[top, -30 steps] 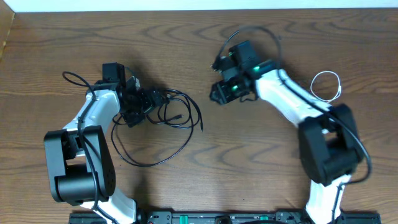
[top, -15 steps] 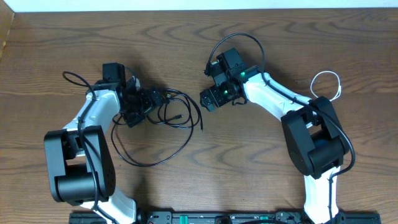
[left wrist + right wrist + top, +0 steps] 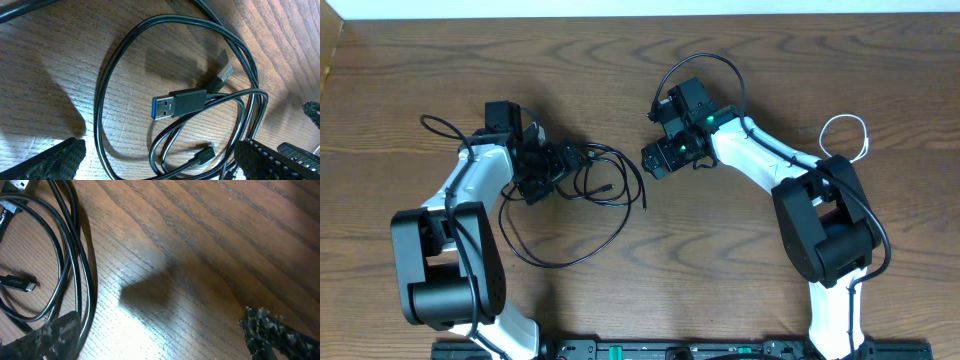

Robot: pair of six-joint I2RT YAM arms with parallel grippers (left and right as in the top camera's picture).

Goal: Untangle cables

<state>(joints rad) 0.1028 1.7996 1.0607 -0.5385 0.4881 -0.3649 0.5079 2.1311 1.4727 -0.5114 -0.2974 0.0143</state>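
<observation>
USB plug [image 3: 172, 105] of black cable [image 3: 98, 105] points horizontally leftward.

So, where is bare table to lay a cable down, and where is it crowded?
Free: the front middle, between the black cable and the right arm; also the far left corner. Crowded: the loops at the left claw.

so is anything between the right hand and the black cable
Nothing visible: only bare table lies between the open right hand and the nearest loops of the black cable. The left hand is at the tangle's far side.
</observation>
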